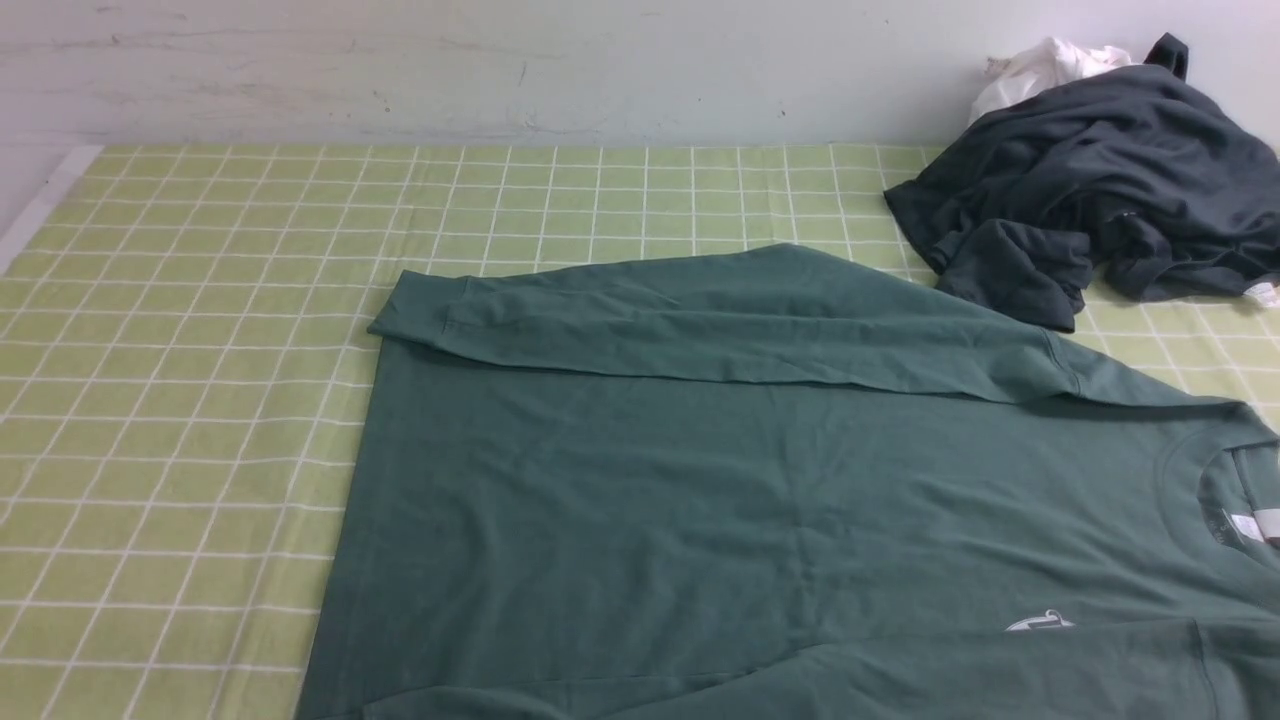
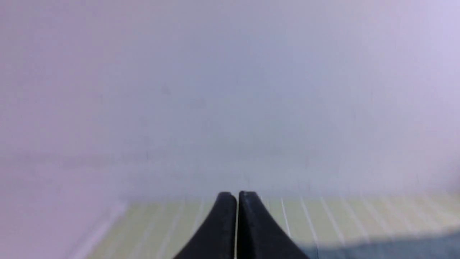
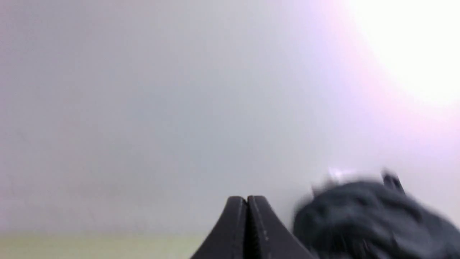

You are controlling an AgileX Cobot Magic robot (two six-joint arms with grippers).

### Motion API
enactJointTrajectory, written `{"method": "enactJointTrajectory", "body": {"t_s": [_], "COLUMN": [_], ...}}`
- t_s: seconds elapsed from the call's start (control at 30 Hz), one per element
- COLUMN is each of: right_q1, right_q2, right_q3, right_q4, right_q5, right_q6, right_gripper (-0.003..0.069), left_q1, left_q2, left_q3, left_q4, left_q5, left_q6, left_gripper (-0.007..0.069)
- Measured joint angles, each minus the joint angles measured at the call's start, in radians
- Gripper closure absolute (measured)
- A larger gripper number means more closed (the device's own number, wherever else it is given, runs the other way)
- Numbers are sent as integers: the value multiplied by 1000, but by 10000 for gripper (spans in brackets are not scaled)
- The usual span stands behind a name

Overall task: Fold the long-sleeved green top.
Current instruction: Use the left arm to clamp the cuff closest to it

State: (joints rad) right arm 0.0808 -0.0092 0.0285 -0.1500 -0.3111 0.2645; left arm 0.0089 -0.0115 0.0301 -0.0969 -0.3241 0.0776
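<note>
Surface [image 1: 180, 300]: green check cover with white grid lines, seen from the robot's side.

Left claw [image 2: 237, 196]: fingers pressed together, nothing between them, raised clear of the surface. Its wrist view is blurred and shows check cover and a strip of dark fabric beyond the tips.

Right claw [image 3: 247, 199]: fingers pressed together, also empty and raised. Neither claw appears in the front view.

Top [image 1: 700, 480]: lies flat at centre to right of the surface, turned sideways, hem to the left, neck to the right. It runs off the near and right edges of the front view.
- Near sleeve [image 1: 900, 670] is folded across the body along the near edge and partly covers the chest print [image 1: 1040, 622].
- Neck label [image 1: 1245, 525] shows inside the collar at far right.
- Far sleeve [image 1: 700, 320] is folded over the body along the far edge, cuff pointing left.

Grey garment [image 1: 1100, 180]: crumpled heap at far right, just beyond the top's shoulder; whether they touch, cannot tell.

White cloth [image 1: 1040, 65]: bunched behind the heap, against the wall [image 1: 500, 60].
</note>
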Motion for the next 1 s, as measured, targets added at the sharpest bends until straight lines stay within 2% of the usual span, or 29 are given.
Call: {"method": "enactJointTrajectory", "body": {"t_s": [0.13, 0.17, 0.2, 0.23, 0.33, 0.47, 0.53, 0.6, 0.63, 0.67, 0.7, 0.73, 0.77, 0.8, 0.83, 0.87, 0.93, 1.0], "right_q1": [0, 0, 0, 0, 0, 0, 0, 0, 0, 0, 0, 0, 0, 5, 17, 20, 70, 112], "right_q2": [4, 14, 18, 32, 92, 216, 280, 370, 440, 450, 536, 592, 592, 677, 734, 744, 853, 913], "right_q3": [0, 0, 0, -4, -82, -313, -416, -530, -592, -599, -641, -663, -667, -690, -702, -702, -720, -723], "right_q4": [-1, -2, -2, 2, 22, 10, -23, -84, -131, -131, -181, -208, -212, -230, -228, -225, -161, -106], "right_q5": [-218, -290, -305, -337, -325, -225, -137, 12, 130, 147, 286, 374, 374, 514, 619, 636, 843, 940], "right_q6": [18, 18, 18, 18, 2, -25, -37, -46, -50, -51, -51, -51, -51, -51, -51, -51, -65, -89], "right_gripper": [675, 675, 675, 675, 675, 675, 675, 675, 675, 675, 675, 675, 675, 675, 675, 675, 675, 675], "left_q1": [0, 0, 0, 0, 0, 0, 0, 0, 0, 0, 0, 0, 0, 0, 0, 0, 0, -2], "left_q2": [0, 0, 0, 0, 0, 45, 110, 193, 264, 275, 355, 402, 402, 479, 518, 525, 617, 671], "left_q3": [0, -2, -5, -19, -91, -263, -359, -454, -516, -524, -573, -590, -593, -598, -598, -597, -575, -554], "left_q4": [-33, -63, -71, -85, -50, 64, 147, 256, 328, 336, 378, 390, 390, 395, 389, 387, 313, 229], "left_q5": [-241, -310, -317, -327, -332, -287, -186, -17, 145, 170, 368, 480, 480, 654, 737, 752, 907, 959], "left_q6": [-42, -114, -123, -196, -357, -391, -372, -356, -365, -365, -393, -415, -419, -453, -461, -461, -445, -390], "left_gripper": [628, 628, 628, 628, 628, 628, 628, 628, 628, 628, 628, 628, 628, 628, 628, 628, 628, 628]}}
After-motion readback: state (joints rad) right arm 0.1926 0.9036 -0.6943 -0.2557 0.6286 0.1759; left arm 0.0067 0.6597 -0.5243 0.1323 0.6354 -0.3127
